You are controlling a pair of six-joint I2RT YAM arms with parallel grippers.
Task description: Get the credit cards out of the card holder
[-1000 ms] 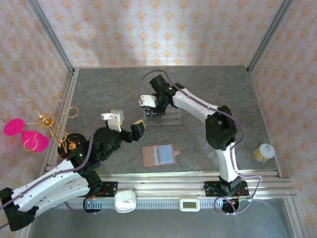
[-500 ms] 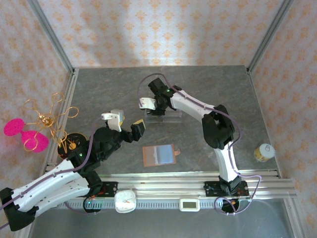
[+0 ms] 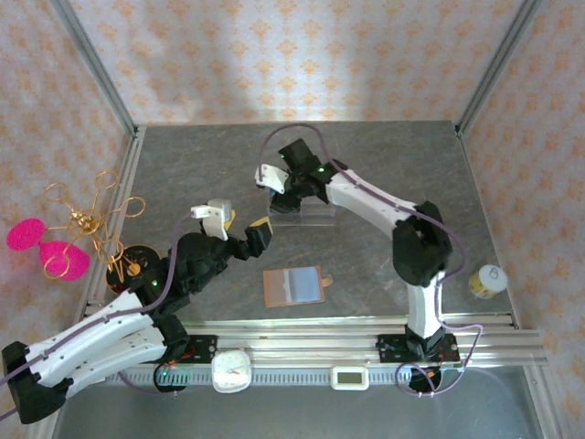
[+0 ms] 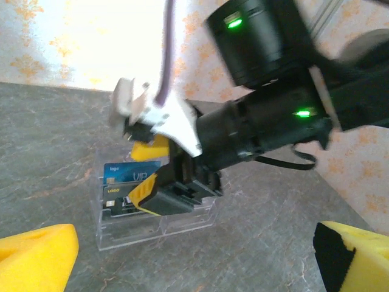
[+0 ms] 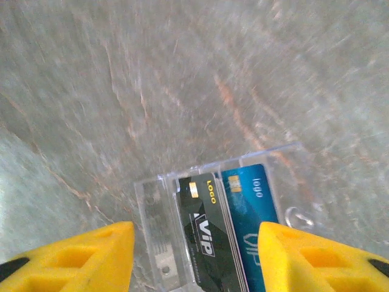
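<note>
right claw (image 5: pixel 194 249) half open over clear rack (image 5: pixel 151 210) | black card (image 5: pixel 203 240) and blue card (image 5: pixel 254 222) stand in rack, between its fingers | left claw (image 3: pixel 239 224) wide open, empty, facing rack | brown wallet (image 3: pixel 294 286) lies flat near left claw, well apart from right claw

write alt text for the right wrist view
The right end effector, yellow fingers spread open, hangs over a clear rack holding a black card and a blue card side by side. The rack stands on a grey table.
</note>
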